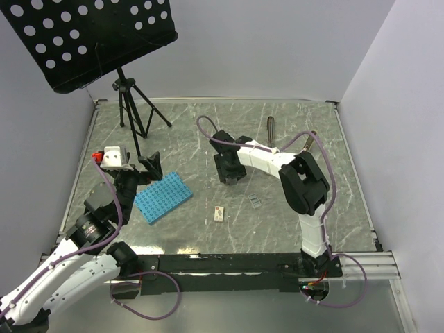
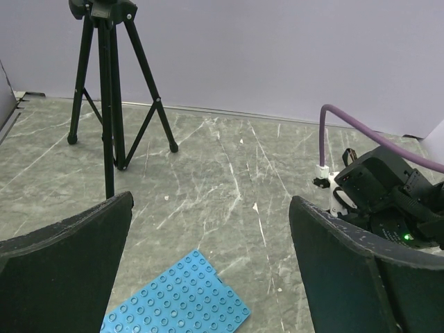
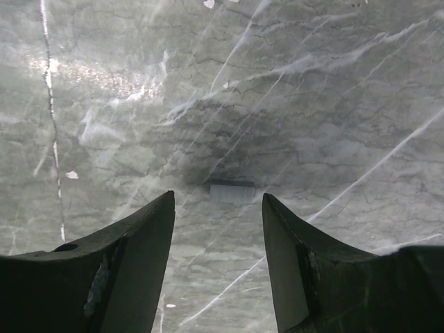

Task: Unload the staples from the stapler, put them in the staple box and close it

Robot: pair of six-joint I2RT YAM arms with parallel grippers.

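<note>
The stapler (image 1: 270,127) is a slim dark bar lying near the table's far edge, right of centre, apart from both grippers. My right gripper (image 1: 229,173) points down at the table's middle, open and empty. In the right wrist view a small grey strip (image 3: 232,193), which looks like staples, lies flat on the table just beyond my open right gripper (image 3: 218,195). Another small grey strip (image 1: 255,200) lies nearer the front. My left gripper (image 1: 149,166) is open and empty above the far left end of the blue studded plate (image 1: 163,198).
A black perforated music stand (image 1: 90,35) on a tripod (image 1: 132,111) stands at the back left; the tripod also shows in the left wrist view (image 2: 111,90). A small cream box with a red mark (image 1: 220,214) lies near the front centre. The blue plate (image 2: 180,298) lies below my left gripper (image 2: 211,201).
</note>
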